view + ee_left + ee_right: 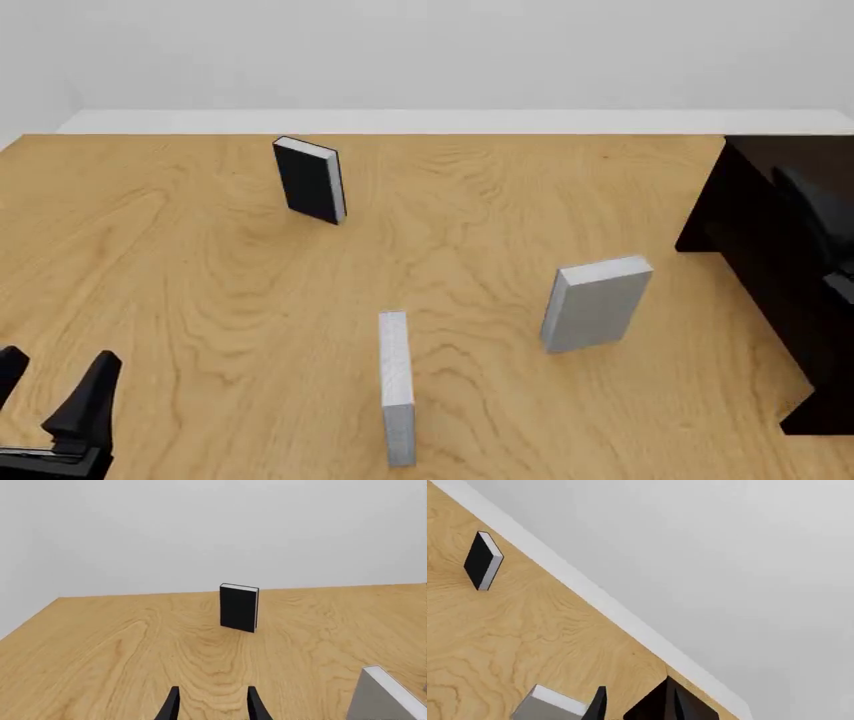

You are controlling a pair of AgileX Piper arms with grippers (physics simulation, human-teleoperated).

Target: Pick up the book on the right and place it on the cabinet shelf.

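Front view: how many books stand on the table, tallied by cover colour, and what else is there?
Black book: 1
Pale grey books: 2, the wide one on the right and the narrow one nearer the camera
Dark cabinet: 1
Total: 4 things, 3 of them books

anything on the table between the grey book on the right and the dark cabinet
Nothing: in the front view only bare wooden tabletop separates the upright pale silver-grey book from the very dark brown cabinet.

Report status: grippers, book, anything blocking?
Left gripper open, empty. Right gripper open, empty. Book upright on table, untouched. Path to cabinet shelf looks clear.
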